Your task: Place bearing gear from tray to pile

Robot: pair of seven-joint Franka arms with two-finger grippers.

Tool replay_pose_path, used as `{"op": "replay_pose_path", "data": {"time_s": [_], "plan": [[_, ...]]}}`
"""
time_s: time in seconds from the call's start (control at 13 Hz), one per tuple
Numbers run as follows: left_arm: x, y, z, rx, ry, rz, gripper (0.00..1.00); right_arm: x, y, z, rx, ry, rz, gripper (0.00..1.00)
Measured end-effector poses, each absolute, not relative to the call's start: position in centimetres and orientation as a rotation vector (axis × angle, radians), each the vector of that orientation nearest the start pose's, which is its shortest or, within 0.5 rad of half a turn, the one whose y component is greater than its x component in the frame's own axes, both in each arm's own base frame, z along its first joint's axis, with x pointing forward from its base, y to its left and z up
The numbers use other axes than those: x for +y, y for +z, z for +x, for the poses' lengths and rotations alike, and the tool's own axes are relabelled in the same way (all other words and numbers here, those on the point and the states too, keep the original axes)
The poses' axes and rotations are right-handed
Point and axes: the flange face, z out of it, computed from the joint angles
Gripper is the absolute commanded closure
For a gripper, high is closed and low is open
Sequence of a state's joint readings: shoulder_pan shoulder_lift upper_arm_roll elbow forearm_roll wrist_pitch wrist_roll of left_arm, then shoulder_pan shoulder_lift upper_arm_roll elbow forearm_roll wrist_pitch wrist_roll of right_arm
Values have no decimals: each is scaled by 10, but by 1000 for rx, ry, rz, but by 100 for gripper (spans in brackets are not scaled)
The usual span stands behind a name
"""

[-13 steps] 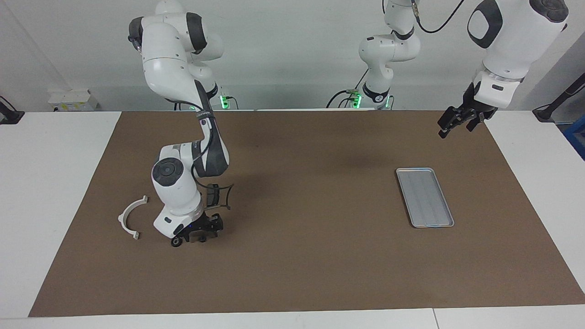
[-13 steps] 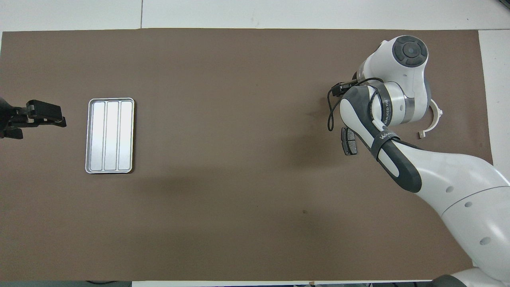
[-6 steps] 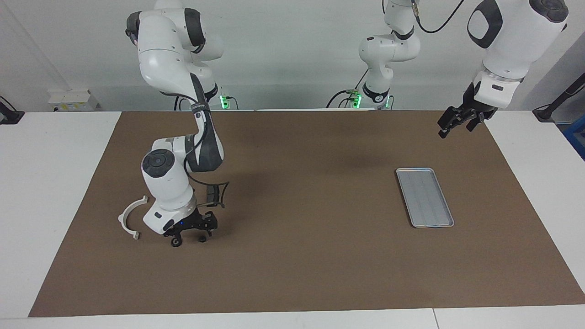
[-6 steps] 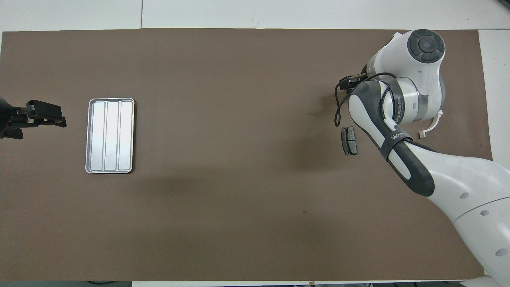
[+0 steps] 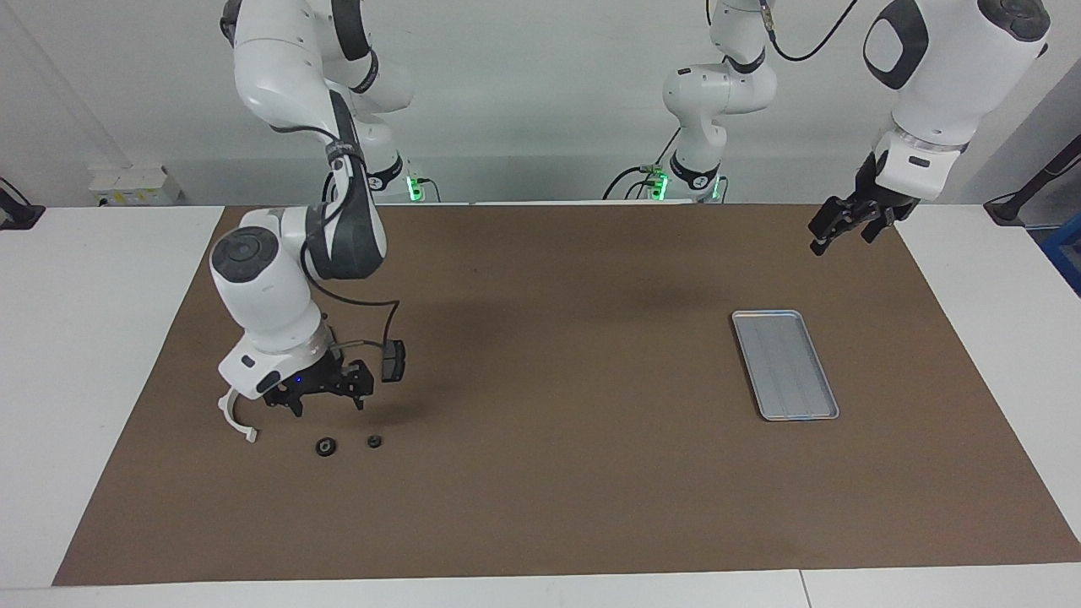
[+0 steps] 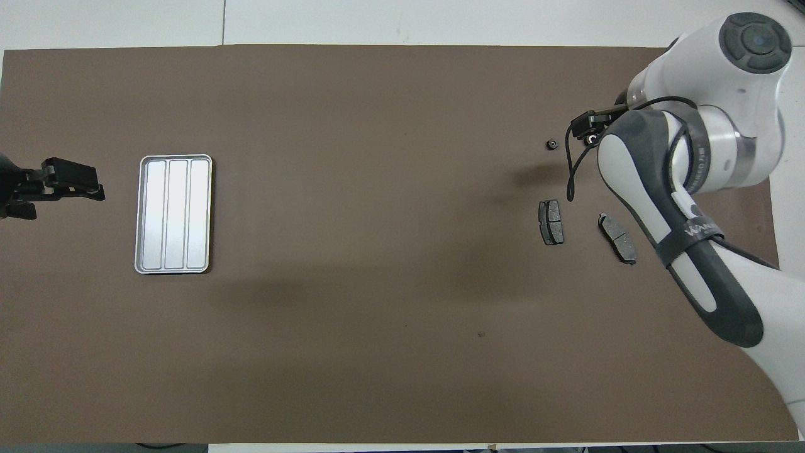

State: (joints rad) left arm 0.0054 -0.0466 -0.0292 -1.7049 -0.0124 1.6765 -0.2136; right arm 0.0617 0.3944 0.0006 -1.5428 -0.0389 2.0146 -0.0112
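The silver-grey tray (image 5: 785,365) (image 6: 174,214) lies empty toward the left arm's end of the mat. The pile lies toward the right arm's end. It holds a white half-ring bracket (image 5: 230,415), partly hidden by the right arm, and two dark brake pads (image 6: 551,222) (image 6: 617,238). Two small black round parts (image 5: 324,447) (image 5: 373,441) lie farther from the robots than the pads. I cannot tell which is the bearing gear. One also shows in the overhead view (image 6: 551,145). My right gripper (image 5: 329,405) is open and empty, raised just above them. My left gripper (image 5: 843,236) (image 6: 94,182) waits open beside the tray.
A brown mat (image 5: 557,355) covers the table. The right arm's forearm (image 6: 666,189) hides the bracket in the overhead view. Its wrist camera and cable (image 5: 393,359) hang beside the gripper.
My right gripper has risen from the mat and shifted a little away from the tray. It leaves both small black round parts lying on the mat. The second brake pad is uncovered. The left arm is still.
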Motion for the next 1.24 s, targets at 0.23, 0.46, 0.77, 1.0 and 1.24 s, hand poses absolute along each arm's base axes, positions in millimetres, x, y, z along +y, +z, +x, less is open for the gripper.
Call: {"op": "replay_pose_path", "data": {"time_s": [0.23,0.46,0.77,1.0,1.24], "plan": [[-15,596,547,-301,-27,-3140,0,31,522,643,-117,-127,-3172,0],[-15,596,547,-301,-27,-3140,0,25,591,596,-98,-95,-3174,0],[-15,596,547,-301,-27,-3140,0,9,637,545,-46,31,-3154,0],[-15,596,547,-301,-27,-3140,0,10,638,534,-45,95,-3131,0],[-15,596,547,-301,-27,-3140,0,11,632,535,-46,111,-3129,0]]}}
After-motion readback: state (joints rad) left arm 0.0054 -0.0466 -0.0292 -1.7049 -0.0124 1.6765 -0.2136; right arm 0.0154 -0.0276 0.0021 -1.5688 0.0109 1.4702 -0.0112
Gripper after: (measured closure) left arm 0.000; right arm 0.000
